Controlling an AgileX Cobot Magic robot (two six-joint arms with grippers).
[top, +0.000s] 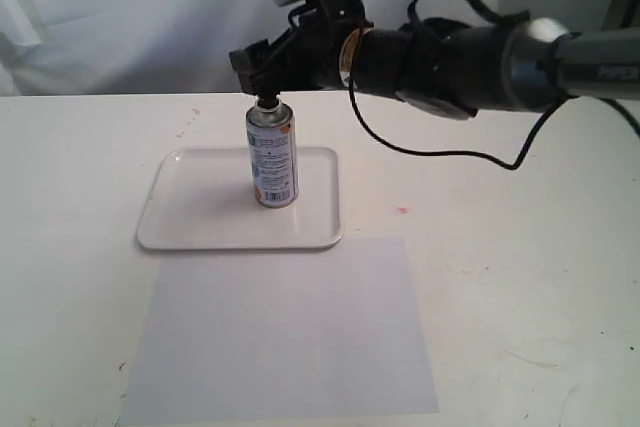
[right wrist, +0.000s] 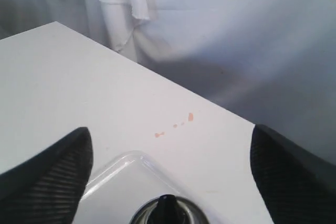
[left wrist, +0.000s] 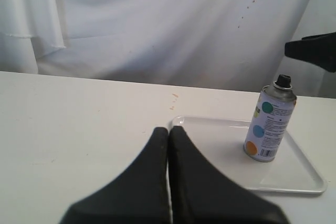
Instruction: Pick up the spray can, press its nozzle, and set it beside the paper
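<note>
The spray can [top: 273, 157] stands upright on the white tray [top: 200, 217], its dotted label and barcode showing in the left wrist view [left wrist: 269, 127]. Its black nozzle [top: 267, 102] caps the silver dome [right wrist: 168, 214]. My right gripper [top: 262, 77] hovers just above the nozzle. It is open, with its ribbed fingers spread wide to either side [right wrist: 170, 132] and nothing between them. The paper [top: 280, 332] lies flat in front of the tray. My left gripper [left wrist: 168, 129] is shut and empty, high over the table to the can's left. It does not show in the exterior view.
The tray's rim [left wrist: 294, 182] sits near the left gripper's tips in the left wrist view. Small orange stains [right wrist: 190, 116] mark the table behind the tray, and a red speck [top: 402, 210] lies to its right. White cloth hangs behind the table.
</note>
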